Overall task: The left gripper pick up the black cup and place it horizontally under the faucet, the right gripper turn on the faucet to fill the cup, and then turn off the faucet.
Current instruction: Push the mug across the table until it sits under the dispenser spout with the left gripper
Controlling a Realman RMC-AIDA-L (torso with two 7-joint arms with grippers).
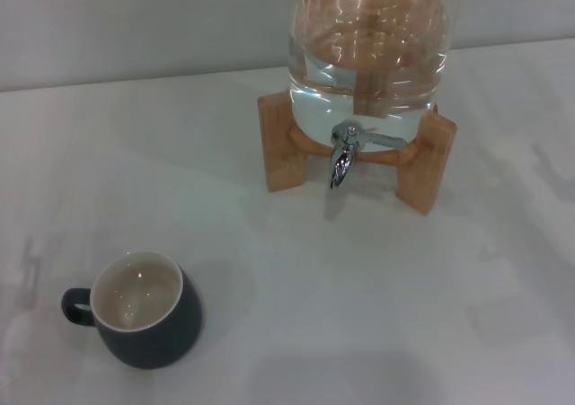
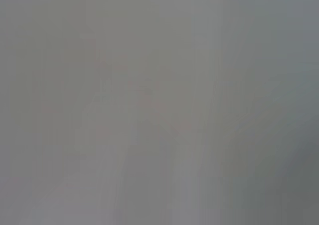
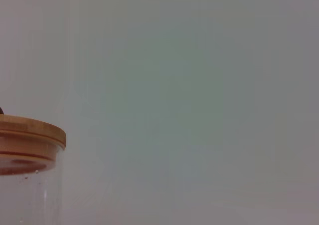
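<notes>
cup: squat charcoal-black ceramic mug (image 1: 144, 311) stood upright, handle leftward, well apart from the chrome faucet (image 1: 342, 156).
claws: neither was in view, so i couldn't judge direction or grip.

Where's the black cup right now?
In the head view, the black cup stands upright on the white table, near the front on the robot's left, well short of the faucet and not under its spout.

Soft even light; glare on water jar (image 1: 368, 55); left wrist view featureless blur.
</notes>
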